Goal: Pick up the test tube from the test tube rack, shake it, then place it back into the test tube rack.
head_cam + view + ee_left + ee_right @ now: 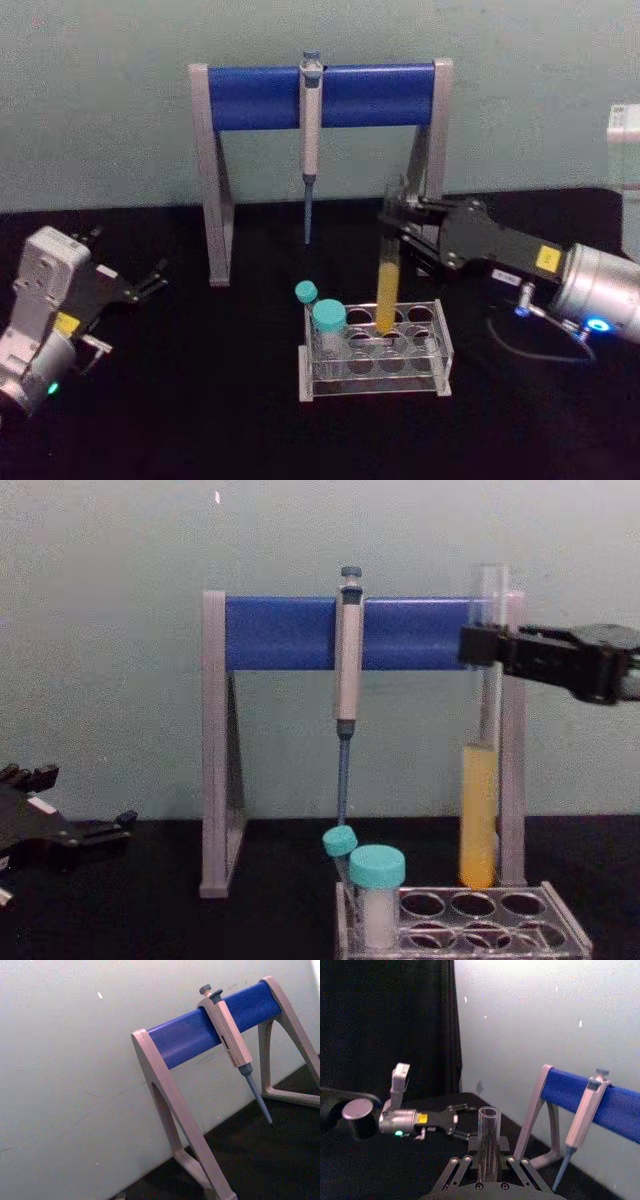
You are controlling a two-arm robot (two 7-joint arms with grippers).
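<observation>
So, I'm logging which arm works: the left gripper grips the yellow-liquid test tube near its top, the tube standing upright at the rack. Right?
No: it is the right gripper that grips the test tube near its top, the tube standing upright at the test tube rack, as the chest view shows. The left gripper sits idle at the table's left.

Right arm reaching in from the right, forearm roughly level, right gripper [393,215] held high, fingers clamped on the upper part of the test tube [388,290] — left arm low at the left, left gripper [128,254] idle, fingers spread apart, holding nothing.
</observation>
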